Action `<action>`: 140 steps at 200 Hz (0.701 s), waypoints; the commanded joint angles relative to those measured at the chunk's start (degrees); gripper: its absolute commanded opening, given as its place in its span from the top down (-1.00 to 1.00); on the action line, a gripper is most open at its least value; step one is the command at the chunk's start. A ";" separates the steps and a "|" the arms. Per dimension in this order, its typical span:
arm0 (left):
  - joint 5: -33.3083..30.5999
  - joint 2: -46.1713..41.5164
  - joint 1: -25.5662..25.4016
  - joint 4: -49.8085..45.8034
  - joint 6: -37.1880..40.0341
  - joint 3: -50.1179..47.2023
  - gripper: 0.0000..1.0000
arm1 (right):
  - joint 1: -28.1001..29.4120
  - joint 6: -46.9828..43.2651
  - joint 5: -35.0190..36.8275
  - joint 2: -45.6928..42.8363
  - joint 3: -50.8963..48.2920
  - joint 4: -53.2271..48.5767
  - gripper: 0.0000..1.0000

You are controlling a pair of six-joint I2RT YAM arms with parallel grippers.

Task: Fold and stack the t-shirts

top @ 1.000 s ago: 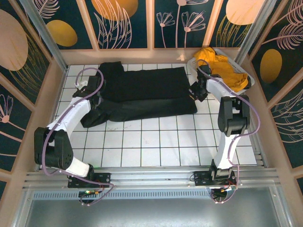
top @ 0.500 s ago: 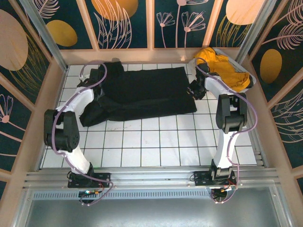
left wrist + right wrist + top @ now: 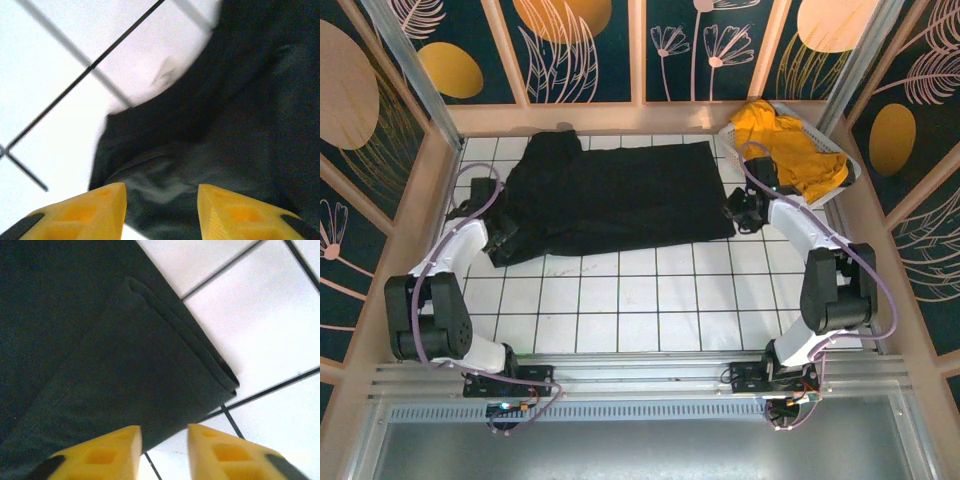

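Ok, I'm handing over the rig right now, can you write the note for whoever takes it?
Left gripper: open, empty, at the black t-shirt's left end.
Right gripper: open, empty, over its near right corner.
Black t-shirt lies on the table, edge doubled at that corner, so seemingly part-folded.
Yellow t-shirt is crumpled in the basket.
Left to do: finish the black fold, fold the yellow, stack both.

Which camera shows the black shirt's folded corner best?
Right wrist: the black t-shirt corner sits close up, its layered edges clear. Top external shows it small; left wrist shows the shirt's crumpled other end.
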 commanded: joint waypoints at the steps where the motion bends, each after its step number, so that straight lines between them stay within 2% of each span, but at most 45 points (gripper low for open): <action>1: 11.79 1.87 1.35 4.78 -4.03 -2.36 0.18 | 0.51 -0.79 -2.29 1.46 -2.92 5.75 0.49; 30: 12.71 7.16 1.61 8.03 -5.44 -1.08 0.20 | 0.99 -1.82 -2.07 6.15 -2.04 6.41 0.52; 86: 3.22 17.25 6.03 5.60 -2.43 2.31 0.28 | 1.12 -3.70 2.98 15.88 3.61 0.37 0.58; 117: 0.73 17.89 7.58 3.59 -2.80 1.14 0.28 | 1.21 -2.76 5.63 17.19 3.75 -5.66 0.58; 140: 2.18 15.99 7.79 2.94 -4.23 -1.98 0.27 | 1.53 -1.90 6.16 14.66 0.15 -8.38 0.57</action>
